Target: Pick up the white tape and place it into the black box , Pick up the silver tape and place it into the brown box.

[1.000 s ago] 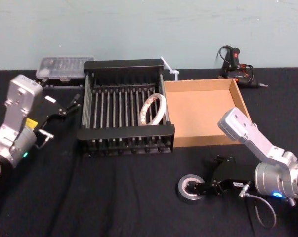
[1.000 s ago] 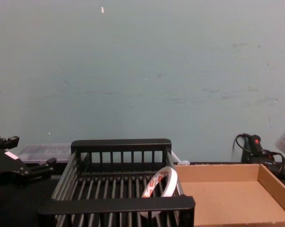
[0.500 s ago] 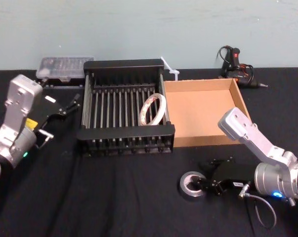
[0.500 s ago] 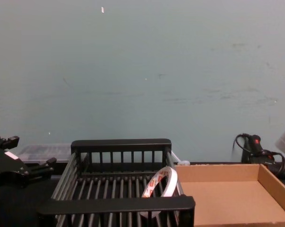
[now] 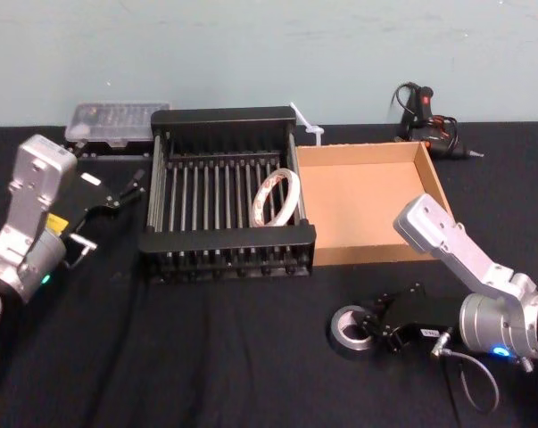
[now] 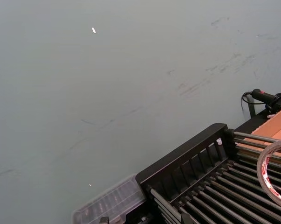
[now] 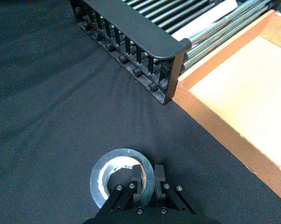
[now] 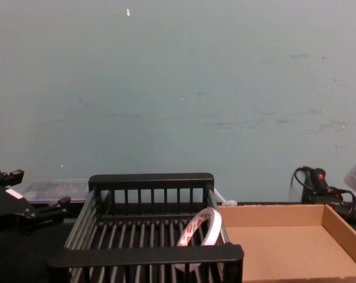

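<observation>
While I watch the head view, my right end effector [image 5: 373, 327] sits low over the black-clothed surface [image 5: 206, 357], in front of the brown box [image 5: 365, 203]. Its fingers [image 7: 147, 179] are pressed together on the near wall of the silver tape [image 7: 123, 176], one inside the pale core and one outside. The roll lies near the front of the surface, well apart from both containers.

Inside the black box [image 5: 227, 239] the white tape [image 5: 277, 197] stands on edge against the right-hand wall, its red-orange print facing inward. The brown box touches the crate's right side and holds nothing.

My left end effector [image 5: 117, 193] hangs just left of the black box with its fingers spread. A clear plastic case [image 5: 117, 120] lies behind it, and a glue gun [image 5: 426, 114] lies behind the brown box.
</observation>
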Action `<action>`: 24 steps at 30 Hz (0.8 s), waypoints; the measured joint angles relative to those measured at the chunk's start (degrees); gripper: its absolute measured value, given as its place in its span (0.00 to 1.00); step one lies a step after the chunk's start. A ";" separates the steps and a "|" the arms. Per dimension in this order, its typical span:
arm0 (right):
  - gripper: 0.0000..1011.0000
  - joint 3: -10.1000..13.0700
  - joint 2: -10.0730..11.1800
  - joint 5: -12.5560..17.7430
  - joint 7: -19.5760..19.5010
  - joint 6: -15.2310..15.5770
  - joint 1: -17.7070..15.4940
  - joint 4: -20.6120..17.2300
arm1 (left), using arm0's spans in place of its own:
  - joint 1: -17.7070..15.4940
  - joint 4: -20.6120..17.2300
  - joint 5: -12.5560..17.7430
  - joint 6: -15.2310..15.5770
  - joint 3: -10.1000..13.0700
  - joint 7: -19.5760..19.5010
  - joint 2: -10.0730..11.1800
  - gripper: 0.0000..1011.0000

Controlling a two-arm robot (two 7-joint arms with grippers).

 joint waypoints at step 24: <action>0.17 5.85 -2.97 2.99 -4.75 0.32 -0.04 -0.11 | 0.00 0.00 0.00 0.00 0.00 0.00 0.00 0.99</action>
